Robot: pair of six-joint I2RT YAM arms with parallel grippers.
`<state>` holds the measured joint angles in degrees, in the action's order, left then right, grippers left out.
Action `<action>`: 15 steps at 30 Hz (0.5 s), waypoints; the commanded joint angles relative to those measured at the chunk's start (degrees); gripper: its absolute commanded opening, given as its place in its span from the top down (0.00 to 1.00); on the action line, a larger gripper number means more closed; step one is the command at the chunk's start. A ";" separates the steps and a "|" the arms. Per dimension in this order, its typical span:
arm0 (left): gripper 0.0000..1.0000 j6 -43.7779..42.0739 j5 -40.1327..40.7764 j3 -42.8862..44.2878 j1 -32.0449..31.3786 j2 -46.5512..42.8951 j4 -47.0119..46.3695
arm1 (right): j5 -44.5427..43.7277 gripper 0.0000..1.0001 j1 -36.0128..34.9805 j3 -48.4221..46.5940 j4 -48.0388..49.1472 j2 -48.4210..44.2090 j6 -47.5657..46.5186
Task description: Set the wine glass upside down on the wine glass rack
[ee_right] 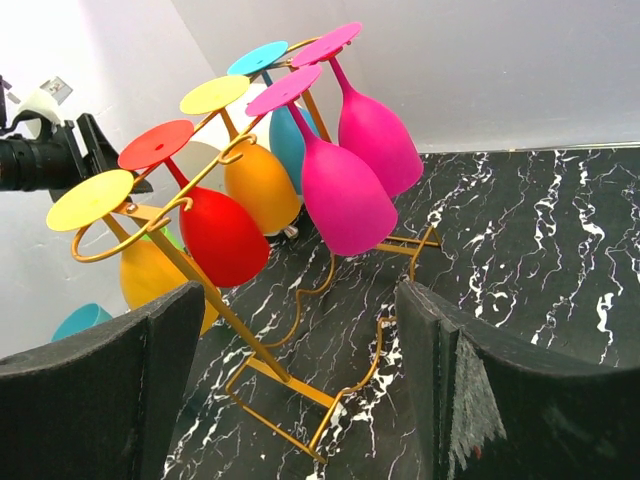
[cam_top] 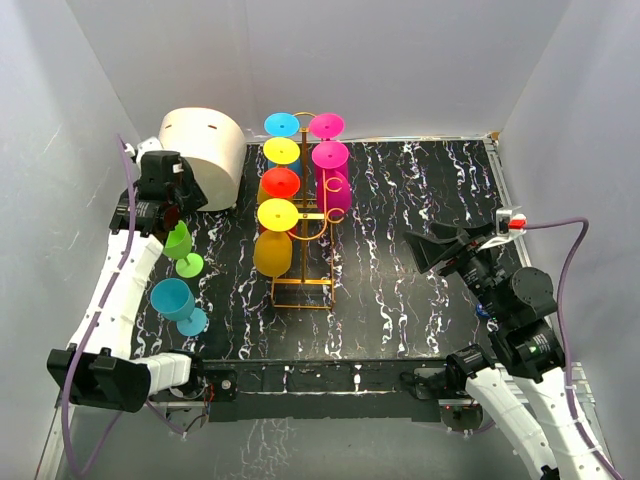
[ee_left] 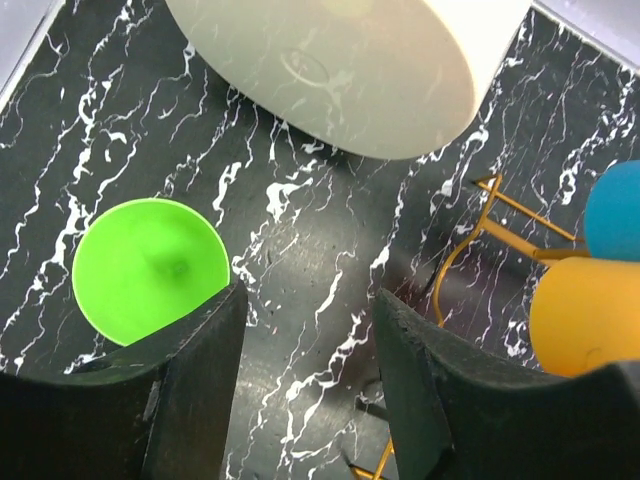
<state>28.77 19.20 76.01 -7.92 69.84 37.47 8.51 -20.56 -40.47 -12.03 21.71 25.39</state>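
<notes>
Beside the half-open, empty left claw (ee_left: 310,300), the smooth green wine glass (ee_left: 150,268) stands upright, mouth up, on the black marbled table (ee_left: 300,230), left of the golden wire rack (cam_top: 303,283). The right claw (ee_right: 300,295) gapes wide, empty.

rack: we see the golden wire wine glass rack (cam_top: 300,283) upright mid-surface, six coloured glasses (cam_top: 331,155) hung bowl-down | glasses: we see a green wine glass (cam_top: 180,245) and a teal wine glass (cam_top: 175,300) upright, left of it, apart
</notes>
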 commanded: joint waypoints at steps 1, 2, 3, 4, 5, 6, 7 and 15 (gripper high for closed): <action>0.49 -0.69 0.44 -0.83 0.28 -1.77 4.19 | -0.87 0.25 -0.03 0.34 2.71 -0.16 1.51; 0.48 -1.49 1.41 -1.76 0.28 -2.01 4.35 | -0.87 0.25 -0.01 0.49 2.78 -0.04 1.79; 0.47 -2.36 2.17 -2.69 0.39 -1.88 4.55 | -0.86 0.25 -0.01 0.73 2.99 0.13 2.11; 0.46 -2.88 2.65 -3.45 0.49 -1.47 4.89 | -0.82 0.25 -0.01 1.07 3.29 0.21 2.39; 0.45 -3.19 2.76 -3.98 0.64 -0.81 5.11 | -0.67 0.25 -0.01 1.50 3.97 0.31 2.72; 0.45 -3.38 2.84 -4.60 0.77 -0.21 5.11 | -0.38 0.25 0.03 1.78 4.55 0.43 3.00; 0.44 -3.62 2.81 -5.35 0.92 0.29 4.68 | 0.00 0.25 0.00 2.01 4.90 0.65 3.27; 0.43 -4.34 -2.44 -5.82 4.15 6.50 -0.58 | 0.13 0.25 -0.01 2.01 4.23 1.09 3.84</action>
<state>25.56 19.35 69.41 -5.48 74.43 39.44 8.71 -20.56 -37.95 -10.50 23.09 28.67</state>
